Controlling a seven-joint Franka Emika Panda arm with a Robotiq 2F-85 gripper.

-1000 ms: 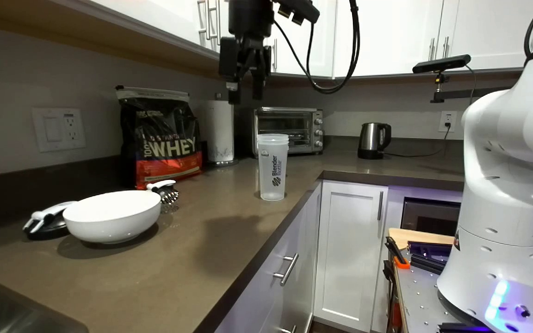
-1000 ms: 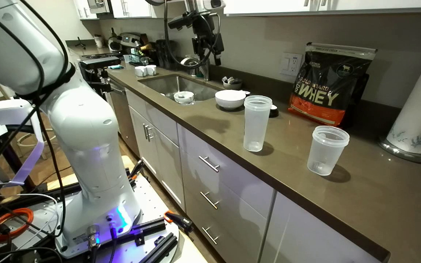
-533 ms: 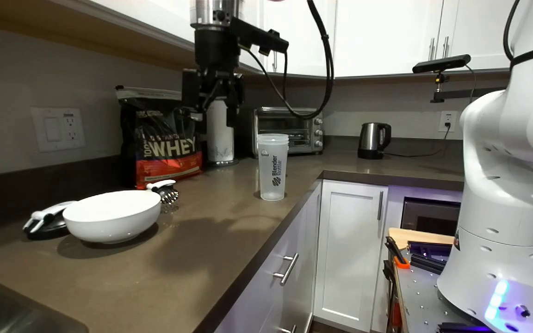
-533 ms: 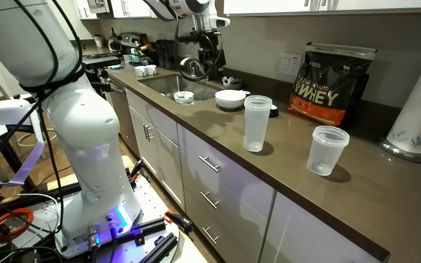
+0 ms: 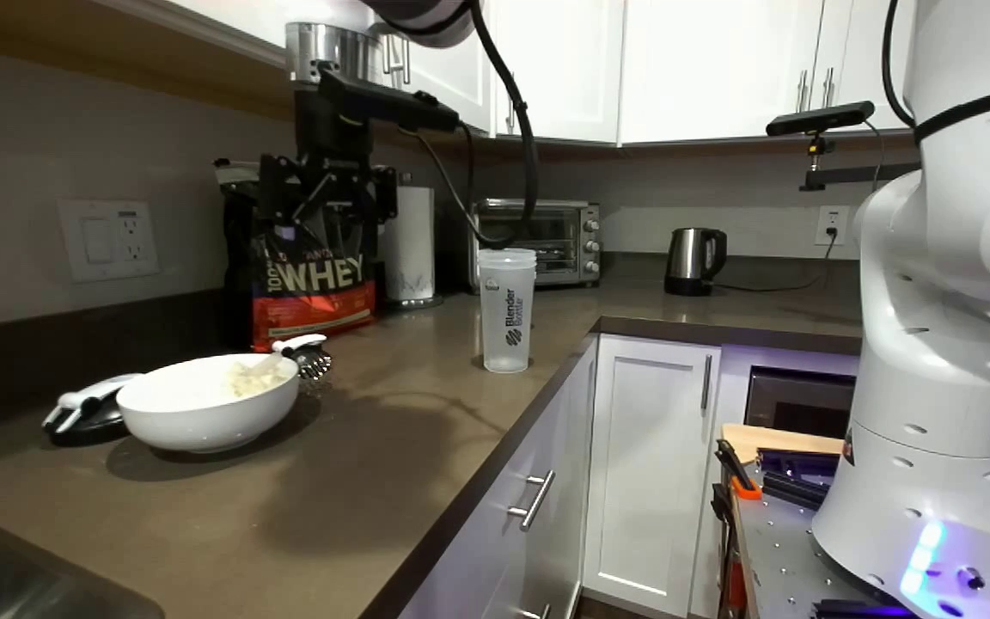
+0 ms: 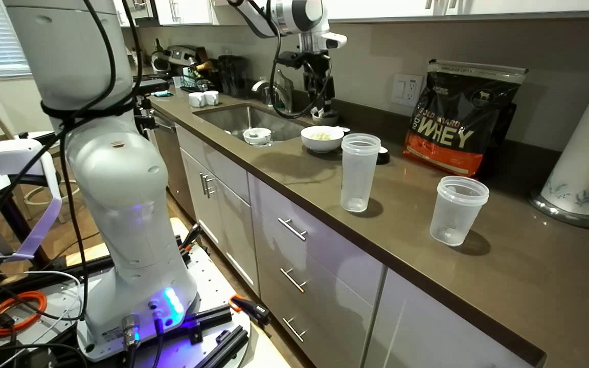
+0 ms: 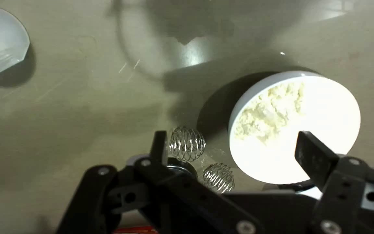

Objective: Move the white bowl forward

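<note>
Gripper (image 7: 232,138), one: spread, nothing held, come lower and nearer. White bowl (image 5: 203,423), one: unshifted; approach only, I judge, grasp pending.

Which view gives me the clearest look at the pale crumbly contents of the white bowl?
The wrist view: it looks down into the white bowl, and nothing covers the pale contents, so their lumpy texture shows. Both exterior views show them smaller, at a slant, with less detail.
</note>
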